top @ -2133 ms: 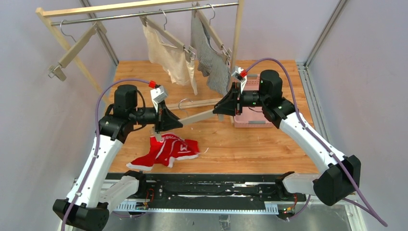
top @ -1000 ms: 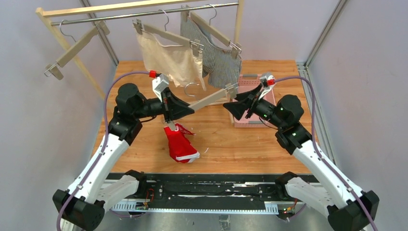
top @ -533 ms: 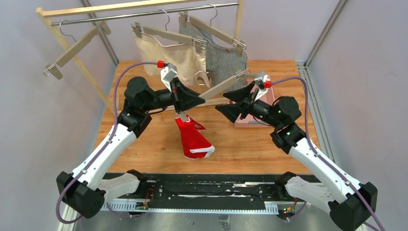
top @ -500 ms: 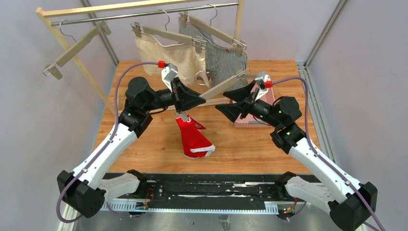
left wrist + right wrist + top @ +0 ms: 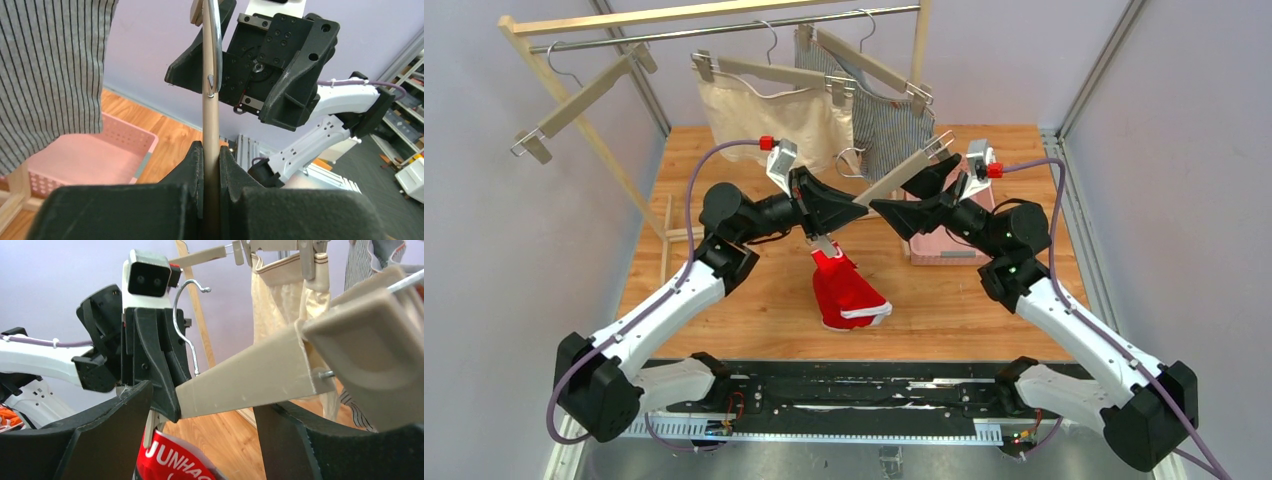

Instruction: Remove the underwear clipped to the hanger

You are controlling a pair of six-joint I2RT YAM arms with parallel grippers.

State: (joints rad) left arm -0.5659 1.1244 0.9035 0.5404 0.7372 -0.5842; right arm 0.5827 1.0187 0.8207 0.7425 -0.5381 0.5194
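My left gripper [image 5: 829, 212] is shut on the bar of a beige clip hanger [image 5: 889, 182] and holds it tilted above the table. The red underwear [image 5: 846, 293] with white trim hangs from the hanger's lower clip, its bottom near the table. The upper clip [image 5: 939, 147] holds nothing. My right gripper [image 5: 911, 192] is open, its jaws either side of the bar's upper half, not touching it. In the right wrist view the bar [image 5: 250, 375] crosses between my fingers [image 5: 100, 440], with the red underwear [image 5: 170, 460] below. In the left wrist view my gripper [image 5: 211, 155] pinches the bar [image 5: 210, 115].
Cream underwear [image 5: 774, 115] and pinstriped underwear [image 5: 886, 130] hang clipped on hangers on the rail [image 5: 724, 28] at the back. An empty hanger [image 5: 574, 100] hangs at the left. A pink basket [image 5: 946, 238] stands on the table behind my right gripper.
The left gripper has lifted the hanger up and to the right. The red underwear left the table and hangs from one clip. The right gripper opened and moved along the bar.
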